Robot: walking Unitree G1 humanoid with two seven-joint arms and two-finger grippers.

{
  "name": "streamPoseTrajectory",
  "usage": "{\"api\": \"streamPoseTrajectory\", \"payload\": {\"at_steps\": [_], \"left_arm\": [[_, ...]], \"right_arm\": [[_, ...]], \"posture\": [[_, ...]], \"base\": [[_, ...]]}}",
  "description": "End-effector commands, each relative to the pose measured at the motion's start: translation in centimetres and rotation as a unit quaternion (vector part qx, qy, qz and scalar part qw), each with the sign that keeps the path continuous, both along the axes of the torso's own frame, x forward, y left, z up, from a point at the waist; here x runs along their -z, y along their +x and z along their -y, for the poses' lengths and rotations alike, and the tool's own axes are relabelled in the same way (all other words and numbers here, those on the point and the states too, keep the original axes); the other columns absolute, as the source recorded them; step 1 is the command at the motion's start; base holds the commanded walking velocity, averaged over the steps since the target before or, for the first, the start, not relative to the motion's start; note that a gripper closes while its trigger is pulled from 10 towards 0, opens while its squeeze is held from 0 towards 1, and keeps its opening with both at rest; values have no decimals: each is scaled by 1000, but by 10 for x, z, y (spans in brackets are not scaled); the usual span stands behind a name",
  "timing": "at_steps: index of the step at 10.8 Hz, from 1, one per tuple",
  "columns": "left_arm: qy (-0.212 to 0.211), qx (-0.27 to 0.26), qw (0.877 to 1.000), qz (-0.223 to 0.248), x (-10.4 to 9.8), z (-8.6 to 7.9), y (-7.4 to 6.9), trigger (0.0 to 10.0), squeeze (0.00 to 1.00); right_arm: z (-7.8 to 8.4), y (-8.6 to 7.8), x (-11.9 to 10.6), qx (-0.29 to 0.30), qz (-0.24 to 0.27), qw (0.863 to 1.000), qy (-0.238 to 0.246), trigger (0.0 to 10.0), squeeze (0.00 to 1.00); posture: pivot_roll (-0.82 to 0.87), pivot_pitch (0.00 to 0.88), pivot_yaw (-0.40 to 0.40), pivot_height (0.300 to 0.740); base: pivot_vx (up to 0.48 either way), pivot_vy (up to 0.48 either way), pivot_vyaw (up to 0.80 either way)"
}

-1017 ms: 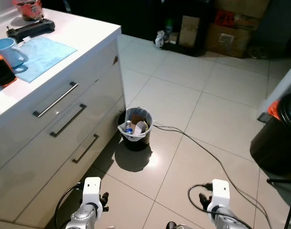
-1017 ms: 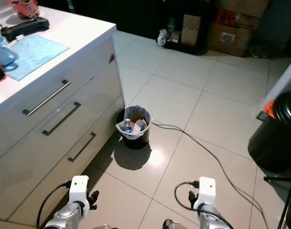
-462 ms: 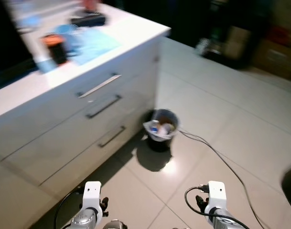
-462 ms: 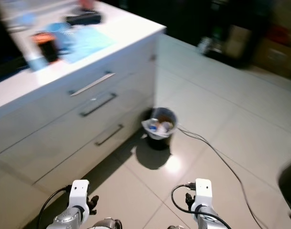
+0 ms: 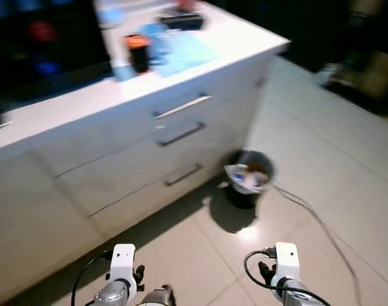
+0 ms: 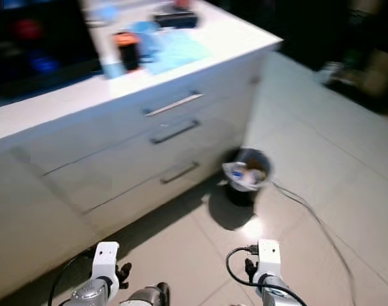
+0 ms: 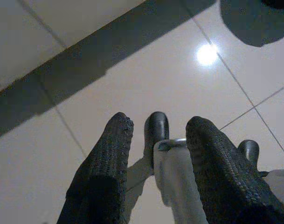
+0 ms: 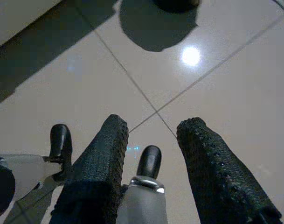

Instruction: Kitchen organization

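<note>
Currently both grippers, left [image 7: 153, 154] and right [image 8: 148, 154], hang empty with fingers apart; the counter [image 5: 200, 70] lies upper left, nearer the left arm.

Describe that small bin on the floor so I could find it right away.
Look for the long white counter with three drawer handles. At the foot of its far corner, on the pale tiled floor, stands a small round dark bin. It has a light liner folded over its rim and scraps inside, and a thin cable trails away from it.
</note>
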State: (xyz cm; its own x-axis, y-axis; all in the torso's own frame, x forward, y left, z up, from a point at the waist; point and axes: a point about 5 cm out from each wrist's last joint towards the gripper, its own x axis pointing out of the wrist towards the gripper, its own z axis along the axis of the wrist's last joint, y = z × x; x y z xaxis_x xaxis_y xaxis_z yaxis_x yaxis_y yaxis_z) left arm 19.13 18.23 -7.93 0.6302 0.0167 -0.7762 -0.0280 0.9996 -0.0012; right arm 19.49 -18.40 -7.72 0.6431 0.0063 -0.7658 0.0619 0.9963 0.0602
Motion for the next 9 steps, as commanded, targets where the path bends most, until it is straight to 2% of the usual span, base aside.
{"api": "streamPoseTrajectory", "payload": {"at_steps": [1,9], "left_arm": [[6,2,1000,-9,3,-2,-6,10000,0],[11,-11,1000,-11,2,-6,-6,10000,0]], "right_arm": [[-1,-6,3,-3,-10,1000,2,10000,0],[-4,-5,3,2,-7,1000,11,10000,0]], "posture": [[19,95,16,740],[25,124,15,740]], "base": [[0,0,800],[0,0,800]]}}
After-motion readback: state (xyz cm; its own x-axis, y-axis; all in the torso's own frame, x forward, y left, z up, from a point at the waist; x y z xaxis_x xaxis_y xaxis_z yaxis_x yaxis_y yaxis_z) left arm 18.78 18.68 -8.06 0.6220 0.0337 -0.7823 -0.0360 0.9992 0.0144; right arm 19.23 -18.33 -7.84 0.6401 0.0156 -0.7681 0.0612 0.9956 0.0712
